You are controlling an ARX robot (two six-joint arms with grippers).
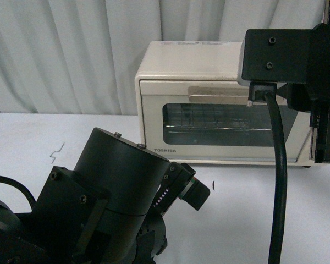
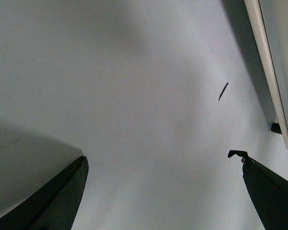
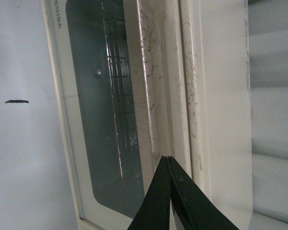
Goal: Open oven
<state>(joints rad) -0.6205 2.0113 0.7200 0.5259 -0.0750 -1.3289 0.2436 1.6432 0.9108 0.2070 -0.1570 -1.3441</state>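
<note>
The cream-white oven (image 1: 220, 104) stands at the back of the table, right of centre, with its glass door (image 1: 225, 124) shut and the beige bar handle (image 1: 220, 93) along the door's top. In the right wrist view my right gripper (image 3: 166, 158) is shut with nothing in it, and its tips lie close against the handle (image 3: 156, 96); contact cannot be told. The wire rack (image 3: 122, 96) shows through the glass. My left gripper (image 2: 163, 160) hangs open over bare table beside the oven's base (image 2: 273, 57). In the front view it sits low in front of the oven (image 1: 188, 188).
My right arm (image 1: 297, 49) and its black cable (image 1: 278, 181) cover the oven's right end, hiding the knobs. The white table (image 1: 253, 220) carries small black marks (image 1: 213, 184). A pale curtain (image 1: 71, 55) hangs behind.
</note>
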